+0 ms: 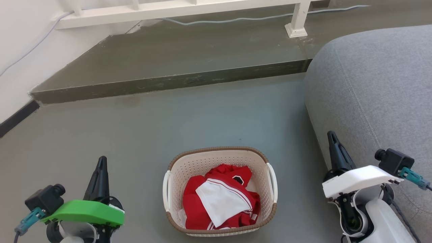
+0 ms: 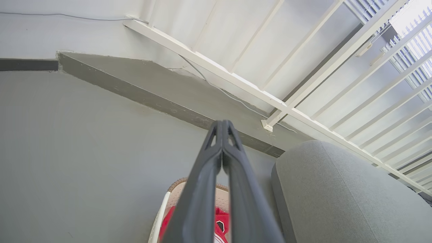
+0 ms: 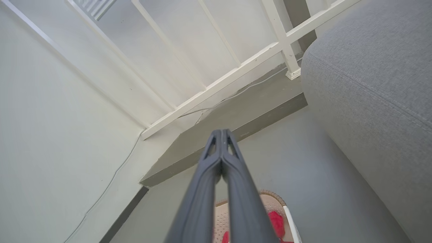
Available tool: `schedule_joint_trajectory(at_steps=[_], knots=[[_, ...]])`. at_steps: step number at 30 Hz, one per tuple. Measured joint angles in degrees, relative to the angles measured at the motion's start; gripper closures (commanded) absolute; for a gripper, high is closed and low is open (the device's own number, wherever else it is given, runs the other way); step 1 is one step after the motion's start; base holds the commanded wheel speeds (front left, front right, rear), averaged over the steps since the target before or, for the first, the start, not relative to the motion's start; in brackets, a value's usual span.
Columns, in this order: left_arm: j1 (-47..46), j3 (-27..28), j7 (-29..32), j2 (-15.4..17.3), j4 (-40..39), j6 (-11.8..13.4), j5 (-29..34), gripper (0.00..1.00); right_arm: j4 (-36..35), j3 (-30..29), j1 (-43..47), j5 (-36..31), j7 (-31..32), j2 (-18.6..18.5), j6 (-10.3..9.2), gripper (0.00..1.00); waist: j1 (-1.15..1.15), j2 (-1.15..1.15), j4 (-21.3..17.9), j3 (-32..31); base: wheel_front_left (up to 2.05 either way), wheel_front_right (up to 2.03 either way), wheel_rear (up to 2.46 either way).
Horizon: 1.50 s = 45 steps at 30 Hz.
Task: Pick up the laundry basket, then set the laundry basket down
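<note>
The laundry basket [image 1: 260,162], cream perforated plastic with a brown woven rim and white side handles, stands on the grey floor between my arms and holds red and white clothes [image 1: 219,199]. My left gripper [image 1: 101,159] is shut and empty, well to the basket's left and apart from it. My right gripper [image 1: 331,134] is shut and empty, to the basket's right, in front of the sofa. In the left wrist view the shut left gripper [image 2: 221,125] rises over a corner of the basket [image 2: 175,187]. The right wrist view has the right gripper [image 3: 221,134] above the basket's edge [image 3: 270,197].
A grey sofa [image 1: 378,87] fills the right side, close to my right arm. A raised concrete step [image 1: 168,81] crosses the floor ahead, with a white railing [image 1: 175,8] and a cable behind it. A white wall with a dark skirting [image 1: 17,116] runs along the left.
</note>
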Motion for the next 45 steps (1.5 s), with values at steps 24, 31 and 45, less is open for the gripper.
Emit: schedule_joint_trajectory(at_steps=[24,31,45], knots=[[0.0,2.2,4.6,0.0,0.7,0.0,-16.1,1.00,0.1,-4.8,0.0,17.8,4.5,-0.1,1.93,1.00,0.00,0.00,1.2,-1.3,0.00,0.00,0.00],[-0.1,2.9,6.0,0.0,1.3,0.0,-20.9,1.00,0.3,-6.1,0.0,22.8,5.8,-0.2,2.49,1.00,0.00,0.00,1.5,-1.7,0.00,0.00,0.00],[-0.1,4.2,8.8,0.1,2.1,0.0,-30.7,1.00,0.7,-9.1,0.0,33.7,8.4,-0.2,3.53,1.00,0.00,0.00,2.2,-2.6,0.00,0.00,0.00]])
